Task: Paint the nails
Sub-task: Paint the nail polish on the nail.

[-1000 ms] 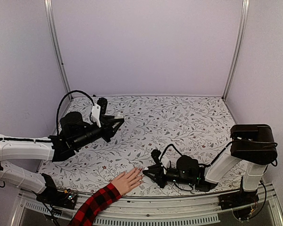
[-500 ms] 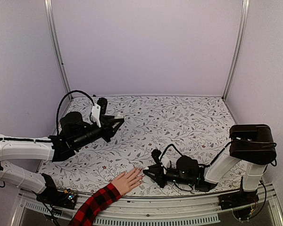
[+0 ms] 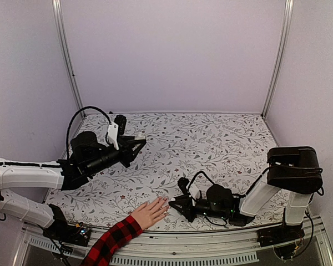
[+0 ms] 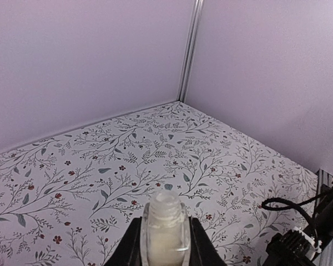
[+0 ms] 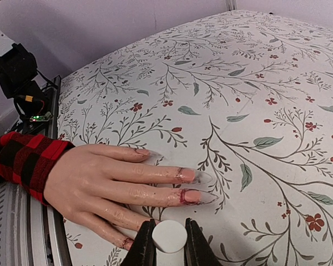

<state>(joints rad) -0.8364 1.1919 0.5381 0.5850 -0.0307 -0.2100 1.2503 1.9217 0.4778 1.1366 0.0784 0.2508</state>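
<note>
Floral table (image 3: pixel 211 138): nails (image 5: pixel 191 195) beside right gripper (image 5: pixel 170 233).

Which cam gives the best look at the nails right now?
Right wrist: the nails sit close up in the lower frame, pale and glossy, with reddish marks at their bases. Top external shows the hand only small and distant, its nails mere specks. Left wrist points away and shows none of them.
</note>
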